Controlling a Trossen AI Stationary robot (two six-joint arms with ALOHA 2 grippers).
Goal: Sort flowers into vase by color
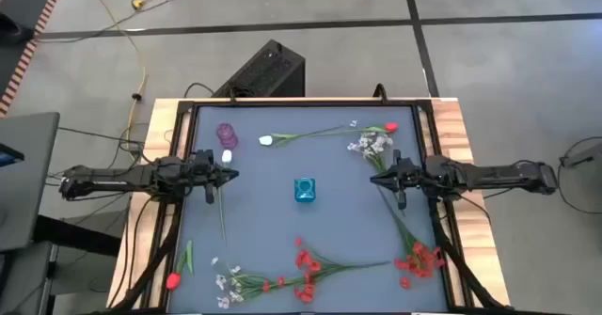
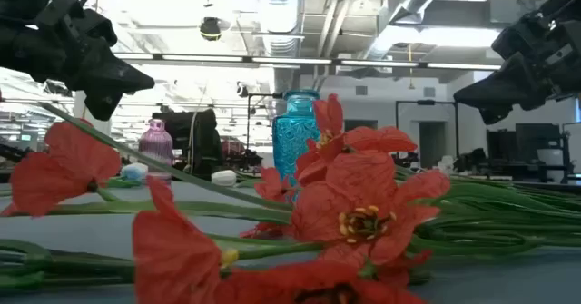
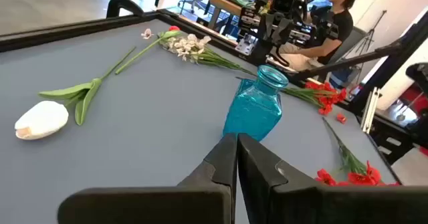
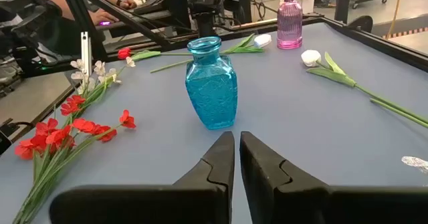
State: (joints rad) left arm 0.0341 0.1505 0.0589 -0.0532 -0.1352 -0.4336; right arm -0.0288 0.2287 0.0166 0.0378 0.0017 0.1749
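A blue glass vase (image 1: 305,190) stands upright at the table's middle, and a small purple vase (image 1: 227,134) stands far-left. Flowers lie flat around them: a white tulip (image 1: 266,140) and a white spray (image 1: 372,144) with a red bloom (image 1: 390,127) at the far side, red sprays (image 1: 306,263) (image 1: 419,259) and a white spray (image 1: 226,282) at the near side. My left gripper (image 3: 237,150) hovers left of the blue vase (image 3: 257,107), shut and empty. My right gripper (image 4: 237,147) hovers right of the blue vase (image 4: 211,83), also shut and empty.
A red tulip (image 1: 173,279) lies at the near-left corner, and a white tulip below my left gripper, its bloom by the purple vase. A raised black rim (image 1: 301,102) frames the mat. A person (image 3: 334,23) sits beyond the table.
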